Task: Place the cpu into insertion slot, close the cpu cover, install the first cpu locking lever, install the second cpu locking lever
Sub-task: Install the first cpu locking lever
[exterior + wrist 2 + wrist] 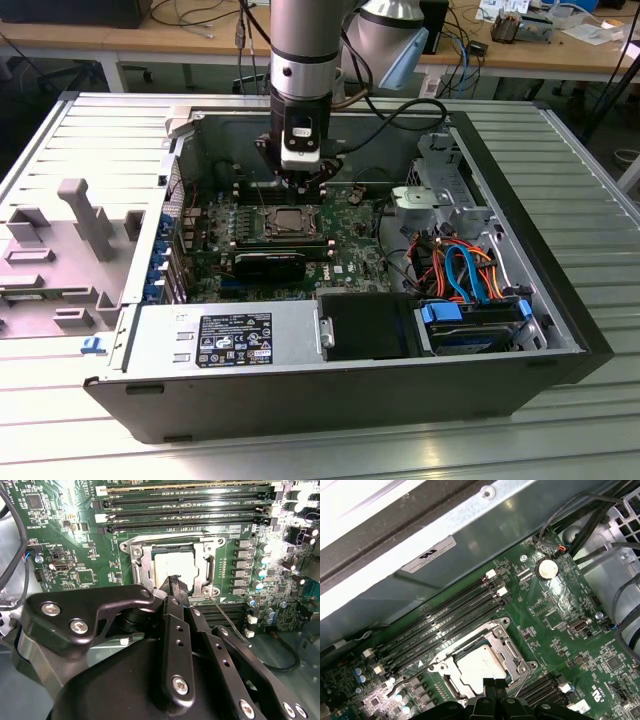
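Silver sq cpu, thin metal cpu cover, blk end effector

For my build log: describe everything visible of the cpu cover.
The cpu cover is a thin silver metal frame with a large square cut-out. It lies flat, closed down, with the dull silver top of the cpu showing through the opening. It sits on the green board beside the long black memory slots. The shut gripper is at its edge; contact cannot be judged.
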`<state>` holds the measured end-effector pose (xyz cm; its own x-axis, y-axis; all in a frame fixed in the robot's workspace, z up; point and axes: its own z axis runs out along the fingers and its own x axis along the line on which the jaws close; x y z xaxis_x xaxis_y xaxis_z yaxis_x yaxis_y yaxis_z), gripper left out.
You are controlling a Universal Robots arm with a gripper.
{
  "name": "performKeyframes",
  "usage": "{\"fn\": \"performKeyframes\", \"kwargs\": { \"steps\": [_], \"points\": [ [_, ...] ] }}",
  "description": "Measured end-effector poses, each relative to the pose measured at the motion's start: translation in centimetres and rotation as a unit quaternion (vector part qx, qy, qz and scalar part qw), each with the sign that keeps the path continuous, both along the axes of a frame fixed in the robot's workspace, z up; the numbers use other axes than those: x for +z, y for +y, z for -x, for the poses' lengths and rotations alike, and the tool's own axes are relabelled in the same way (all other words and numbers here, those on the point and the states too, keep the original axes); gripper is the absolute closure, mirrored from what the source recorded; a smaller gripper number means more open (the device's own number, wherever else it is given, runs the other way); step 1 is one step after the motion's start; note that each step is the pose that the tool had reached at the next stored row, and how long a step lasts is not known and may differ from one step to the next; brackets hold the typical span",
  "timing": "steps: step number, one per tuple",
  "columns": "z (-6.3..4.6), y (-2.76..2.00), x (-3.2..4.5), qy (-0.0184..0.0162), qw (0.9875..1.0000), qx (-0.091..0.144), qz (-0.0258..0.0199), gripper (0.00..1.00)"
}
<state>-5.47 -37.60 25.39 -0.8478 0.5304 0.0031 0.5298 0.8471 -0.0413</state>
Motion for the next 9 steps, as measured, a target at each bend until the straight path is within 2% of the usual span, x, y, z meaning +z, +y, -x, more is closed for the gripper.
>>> {"fn": "performKeyframes", "kwargs": {
  "steps": [9],
  "points": [
    [0.0, 0.0, 0.0, 0.0, 0.9999, 0.011, 0.0, 0.89]
  ]
}}
